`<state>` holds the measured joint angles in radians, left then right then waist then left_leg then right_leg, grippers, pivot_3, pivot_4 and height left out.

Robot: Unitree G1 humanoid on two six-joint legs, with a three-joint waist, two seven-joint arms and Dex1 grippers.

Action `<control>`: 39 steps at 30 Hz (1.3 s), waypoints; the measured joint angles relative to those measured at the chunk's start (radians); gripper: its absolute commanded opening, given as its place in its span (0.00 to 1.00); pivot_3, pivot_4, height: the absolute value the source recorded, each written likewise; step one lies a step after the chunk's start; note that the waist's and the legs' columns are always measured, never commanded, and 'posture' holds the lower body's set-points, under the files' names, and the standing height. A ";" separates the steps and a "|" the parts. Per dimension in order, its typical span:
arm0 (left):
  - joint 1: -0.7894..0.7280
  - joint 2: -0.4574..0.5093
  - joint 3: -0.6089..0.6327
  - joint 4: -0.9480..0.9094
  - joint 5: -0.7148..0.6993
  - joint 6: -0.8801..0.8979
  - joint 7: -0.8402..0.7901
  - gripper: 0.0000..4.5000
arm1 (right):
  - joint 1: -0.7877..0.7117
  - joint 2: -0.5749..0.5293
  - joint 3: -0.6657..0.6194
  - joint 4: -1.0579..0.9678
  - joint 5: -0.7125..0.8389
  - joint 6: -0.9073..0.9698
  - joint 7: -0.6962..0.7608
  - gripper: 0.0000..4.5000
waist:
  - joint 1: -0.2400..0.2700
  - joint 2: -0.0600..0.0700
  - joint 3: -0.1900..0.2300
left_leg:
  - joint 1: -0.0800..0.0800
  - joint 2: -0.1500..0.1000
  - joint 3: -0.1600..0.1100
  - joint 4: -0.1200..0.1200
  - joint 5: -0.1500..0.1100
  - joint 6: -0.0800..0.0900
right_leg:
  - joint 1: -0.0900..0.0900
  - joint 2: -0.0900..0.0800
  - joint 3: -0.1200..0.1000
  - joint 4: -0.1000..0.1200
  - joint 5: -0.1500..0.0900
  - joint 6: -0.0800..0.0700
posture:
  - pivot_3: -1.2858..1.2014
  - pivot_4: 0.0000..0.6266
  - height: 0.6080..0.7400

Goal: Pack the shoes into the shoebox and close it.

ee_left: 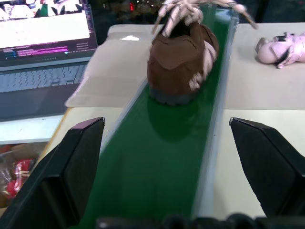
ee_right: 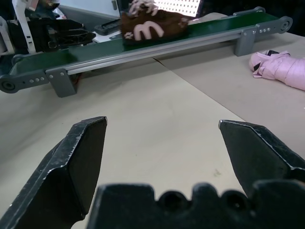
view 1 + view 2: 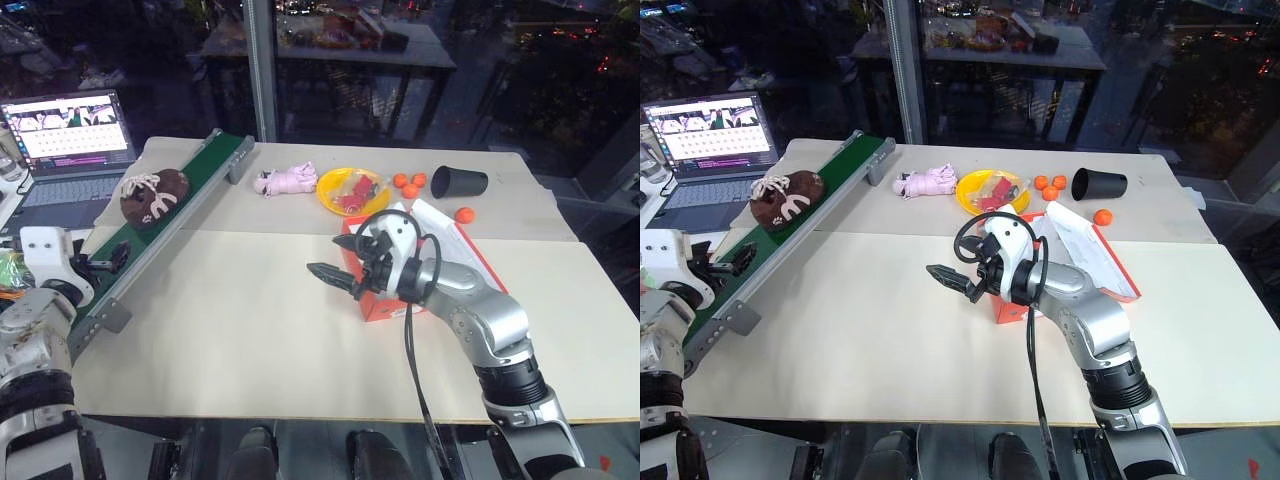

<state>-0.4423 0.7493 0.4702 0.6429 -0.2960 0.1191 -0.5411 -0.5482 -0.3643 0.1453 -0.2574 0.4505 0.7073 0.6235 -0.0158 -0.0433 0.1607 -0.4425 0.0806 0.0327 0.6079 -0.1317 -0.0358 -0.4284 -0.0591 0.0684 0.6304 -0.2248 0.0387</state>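
A brown shoe [image 3: 153, 196] (cream "m" mark on its side) sits on the green conveyor [image 3: 190, 200]. Left tool [image 1: 167, 162] and right tool [image 3: 335, 275] both gape empty; the shoebox [image 3: 1090, 255] lies open.

Evenly lit tabletop against dark windows; wrist views blur slightly up close

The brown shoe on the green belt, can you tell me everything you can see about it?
The brown shoe looks soft and suede-like, dark brown with cream-white marks on its side, messy white laces on top and a dark sole edge at the heel. It sits upright on the green conveyor belt, touching only the belt. The laptop is beside it. The open left gripper points at its heel without touching.
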 measured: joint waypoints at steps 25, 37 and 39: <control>-0.142 0.060 -0.043 0.439 0.041 -0.171 -0.131 0.63 | 0.024 -0.081 -0.050 -0.056 0.000 0.024 -0.044 1.00 | 0.017 -0.002 0.000 | -0.006 0.000 0.001 0.000 0.000 0.000 | -0.006 0.000 -0.001 0.002 0.002 0.003 | 0.52 0.24 0.97; -0.195 -0.163 -0.128 -0.113 -0.102 0.103 -0.193 0.63 | 0.014 -0.004 -0.147 -0.076 0.077 0.079 -0.108 1.00 | 0.038 -0.005 0.001 | -0.019 0.002 0.001 0.006 0.006 0.006 | -0.011 0.000 -0.004 0.001 0.004 0.006 | 0.52 0.24 0.97; -0.236 -0.198 -0.136 -0.254 -0.147 0.174 -0.162 0.63 | -0.023 0.071 -0.232 -0.065 0.169 0.123 -0.168 1.00 | 0.024 -0.005 0.001 | -0.018 0.002 0.000 0.006 0.006 0.007 | -0.011 0.001 -0.003 0.002 0.005 0.006 | 0.52 0.24 0.97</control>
<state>-0.6779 0.5509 0.3344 0.3885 -0.4433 0.2927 -0.7033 -0.5715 -0.2934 -0.0871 -0.3222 0.6194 0.8301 0.4558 0.0082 -0.0480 0.1613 -0.4610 0.0827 0.0331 0.6140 -0.1259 -0.0290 -0.4390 -0.0585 0.0650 0.6322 -0.2203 0.0451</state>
